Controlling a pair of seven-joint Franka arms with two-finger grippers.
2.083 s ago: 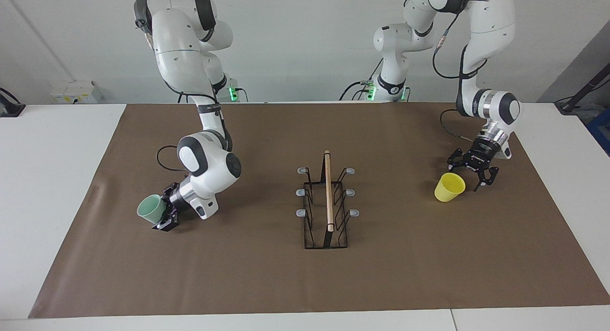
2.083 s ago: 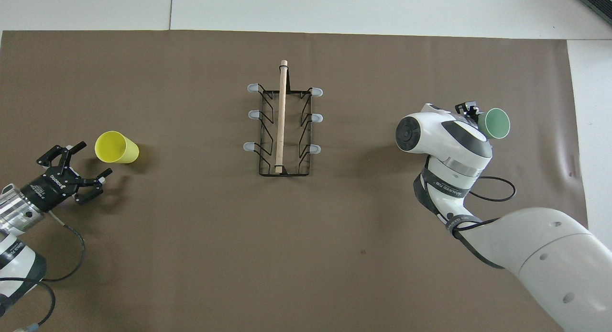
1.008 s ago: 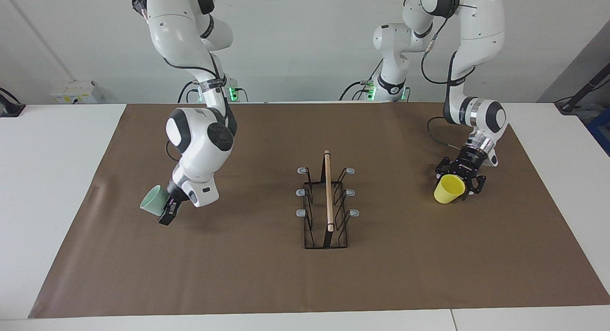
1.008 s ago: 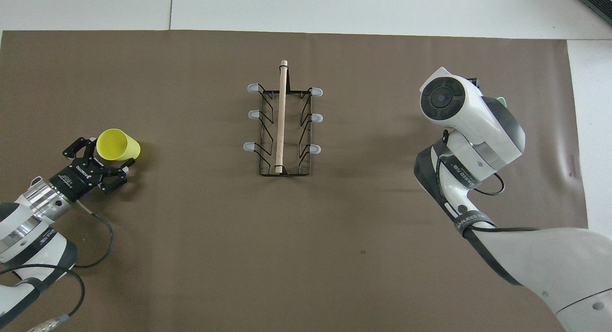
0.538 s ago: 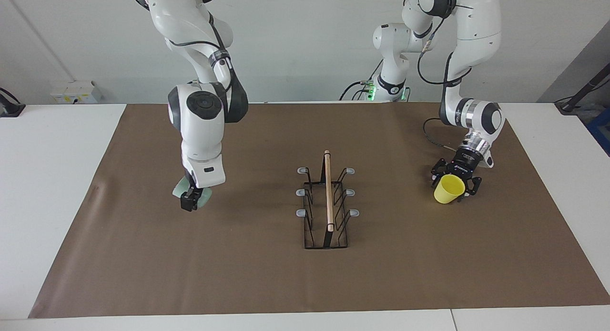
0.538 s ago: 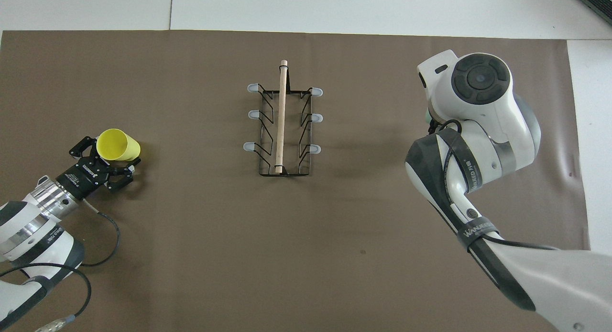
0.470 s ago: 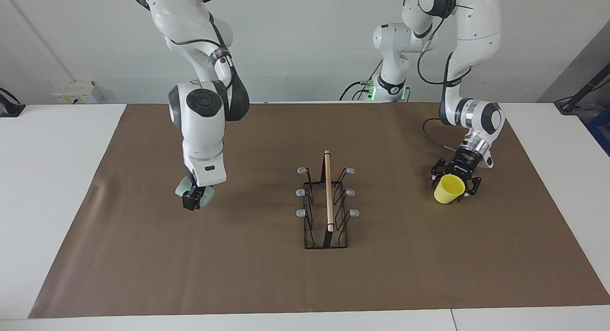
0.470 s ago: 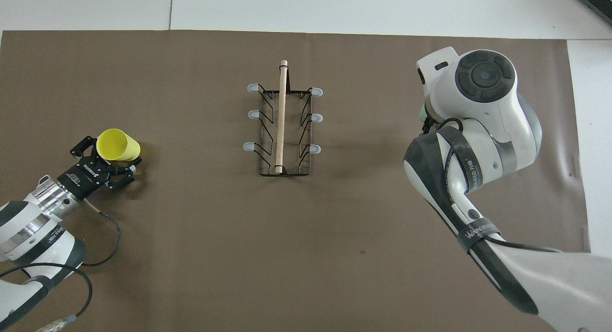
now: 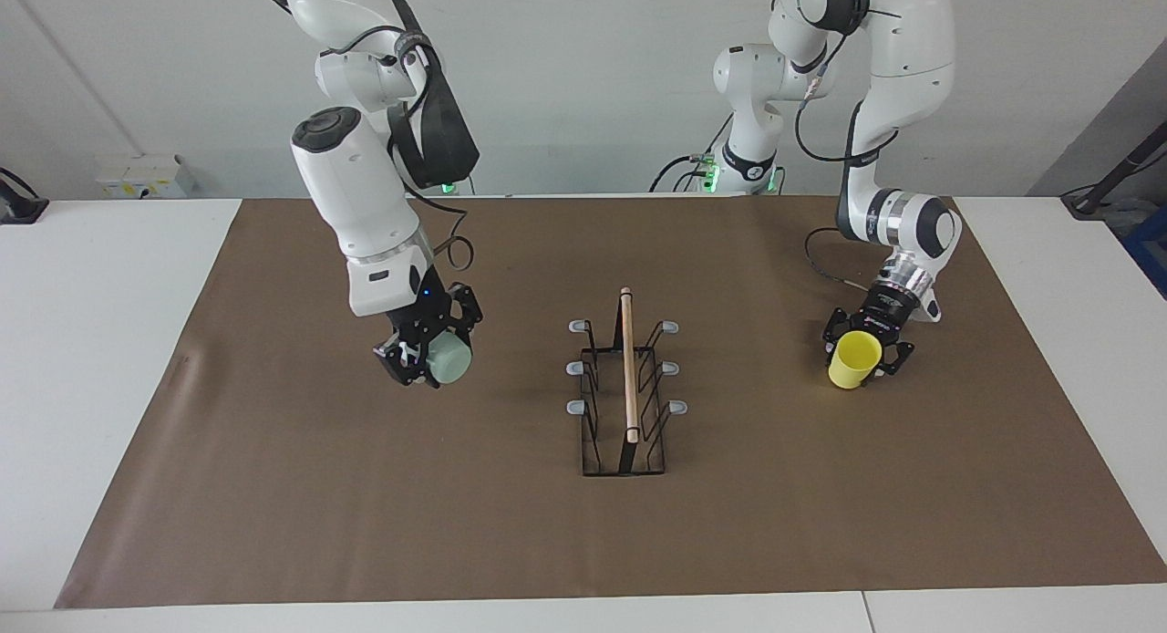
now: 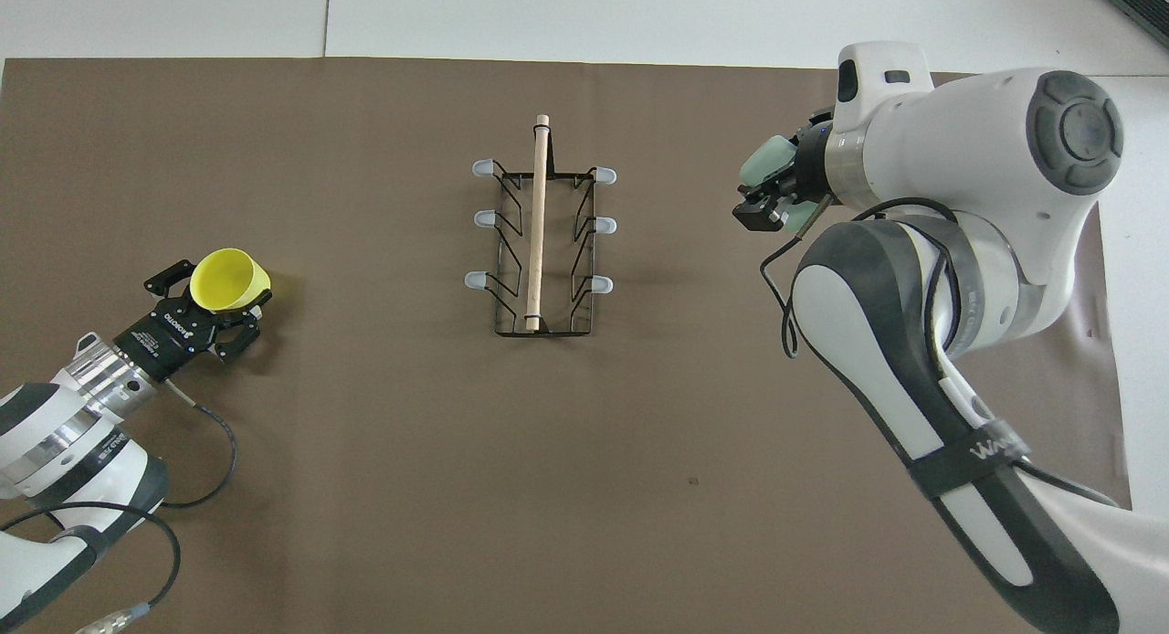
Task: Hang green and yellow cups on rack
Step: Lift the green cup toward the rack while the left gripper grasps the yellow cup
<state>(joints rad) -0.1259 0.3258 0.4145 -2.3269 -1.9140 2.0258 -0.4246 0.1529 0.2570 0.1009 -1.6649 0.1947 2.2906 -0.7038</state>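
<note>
One green cup (image 9: 449, 363), one yellow cup (image 9: 853, 359), one wire rack (image 9: 625, 401) with six grey-tipped prongs, one brown mat (image 9: 511, 542)

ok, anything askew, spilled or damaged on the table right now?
Nothing stands out. The black wire rack stands upright mid-table, prongs bare. The right gripper holds the pale mint green plastic cup aloft; the left gripper is shut on the bright yellow plastic cup.

wall (image 9: 565, 86): plain white | table (image 9: 109, 341): white | mat (image 9: 511, 524): brown, perhaps paper
</note>
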